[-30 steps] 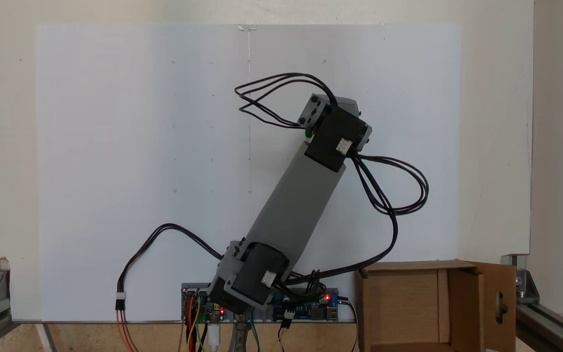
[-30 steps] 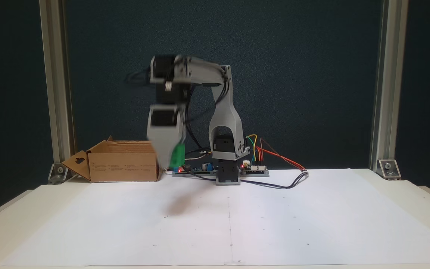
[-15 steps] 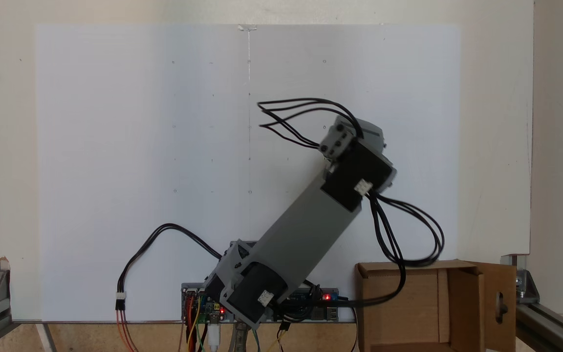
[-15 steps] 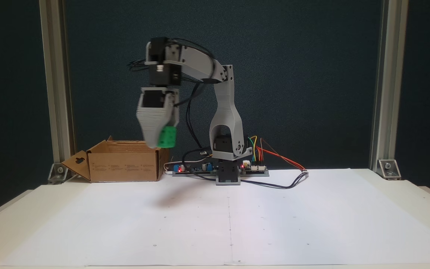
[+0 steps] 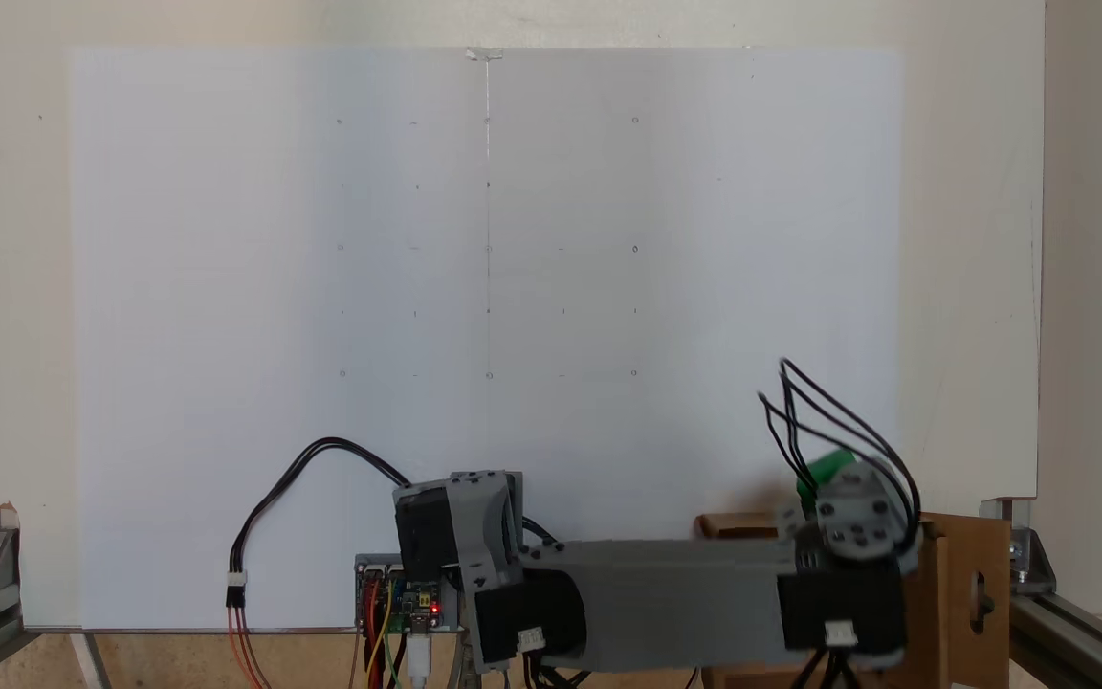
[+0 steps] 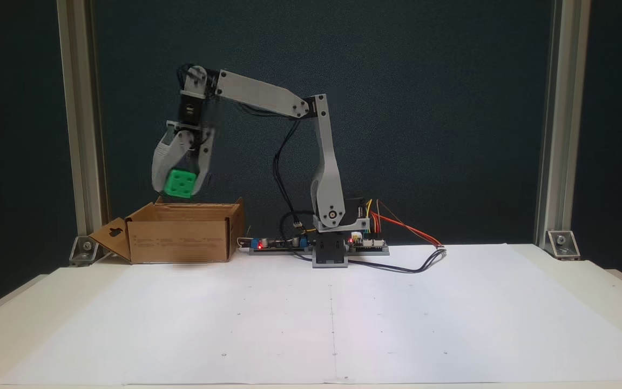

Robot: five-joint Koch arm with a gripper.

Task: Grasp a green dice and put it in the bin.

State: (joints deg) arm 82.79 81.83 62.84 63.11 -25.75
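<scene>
Step in hand: carry, near its end. Gripper (image 6: 180,186) hangs above the bin (image 6: 181,237) in a fixed view, jaws pointing down and clenched on the green dice (image 6: 179,183), 1 jaw on each side of the cube. Dice is in the air, clear of the cardboard, over the bin's open top toward its left part in that view. Not yet released.

In a fixed view from above, the arm lies stretched to the right along the bottom edge, wrist over the bin (image 5: 962,574); a patch of the green dice (image 5: 826,466) shows past the wrist. Exact place over the opening is hard to judge there, since the arm covers most of the box.

Next move, as I judge it: spread the jaws and let the cube drop, perhaps after a small lowering so it does not bounce out. Risk: the dice sits toward 1 side of the opening, so a drop could clip a flap.

Materials:
- Dice: bright green plastic, rounded edges, sunken round pips; 5 pips on the face toward the camera.
- Bin: brown corrugated cardboard, upright flaps, 1 side flap splayed outward with a keyhole-shaped cutout.
- Arm: grey printed links, black motors, loose black cables.
- Table: white paper sheet (image 6: 343,324), matte, with faint dots.
</scene>
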